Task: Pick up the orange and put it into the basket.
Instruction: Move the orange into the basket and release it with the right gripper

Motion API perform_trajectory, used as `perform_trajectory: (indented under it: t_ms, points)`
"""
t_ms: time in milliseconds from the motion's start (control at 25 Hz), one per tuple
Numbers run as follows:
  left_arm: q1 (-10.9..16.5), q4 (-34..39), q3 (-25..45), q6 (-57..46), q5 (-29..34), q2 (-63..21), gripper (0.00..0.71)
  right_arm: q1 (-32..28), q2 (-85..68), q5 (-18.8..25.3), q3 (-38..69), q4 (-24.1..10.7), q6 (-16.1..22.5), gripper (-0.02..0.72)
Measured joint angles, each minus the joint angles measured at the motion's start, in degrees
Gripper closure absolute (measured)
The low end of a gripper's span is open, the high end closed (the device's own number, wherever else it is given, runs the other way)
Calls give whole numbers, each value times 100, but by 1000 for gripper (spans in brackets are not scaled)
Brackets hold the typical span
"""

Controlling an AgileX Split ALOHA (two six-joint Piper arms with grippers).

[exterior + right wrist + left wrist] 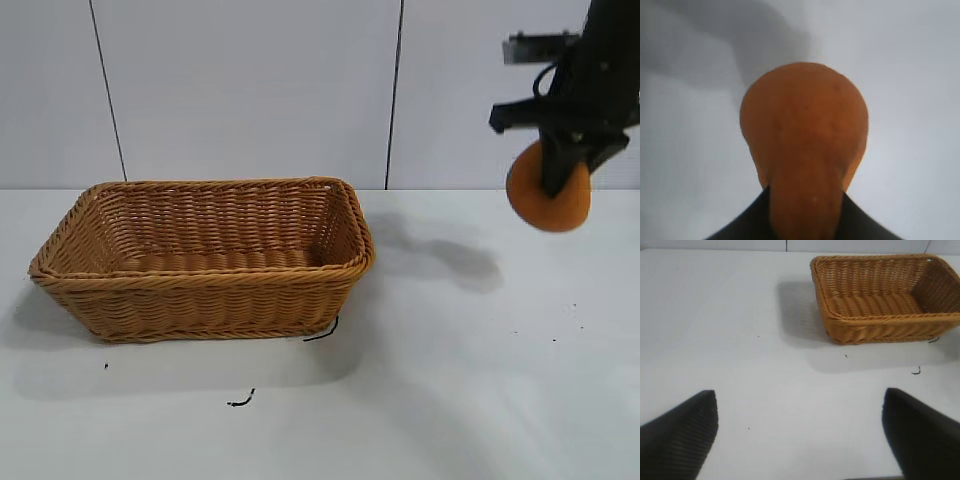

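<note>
Three views cover the scene, and each supplies detail the others lack. The table, white and the largest surface, fills the lower part of the exterior view. The basket stands on it toward that view's left side, its tan wicker walls flaring up to a braided rim; its interior shows only woven floor. The left wrist view alone shows the basket well apart from the left gripper, whose two dark fingers are spread wide with only bare table between them. The left arm itself does not appear in the exterior view.

The right gripper hangs at the exterior view's upper right, well above the table and well to the right of the basket, pointing steeply down. Its jaws are clamped on the orange, which casts a soft shadow on the table below and to the left. Only the right wrist view shows the fruit close up: a rounded body narrowing to a neck that runs back between the dark fingers.

Two small dark marks lie on the table near the basket's front.
</note>
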Motion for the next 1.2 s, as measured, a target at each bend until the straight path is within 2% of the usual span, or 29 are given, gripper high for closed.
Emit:
perform_trajectory:
  t_ms: [200, 520, 840, 1040, 1200]
  points:
    - [0, 0, 0, 0, 0, 0, 71, 370, 13, 6, -423, 70, 0, 618]
    - [0, 0, 0, 0, 0, 0, 71, 1616, 93, -423, -503, 119, 0, 618]
    - [0, 0, 0, 0, 0, 0, 71, 2705, 723, -1393, -505, 144, 4, 618]
    - [0, 0, 0, 0, 0, 0, 71, 3081, 1370, -2054, -505, 213, 4, 618]
    - [0, 0, 0, 0, 0, 0, 71, 3199, 1830, -2370, -505, 273, 4, 618]
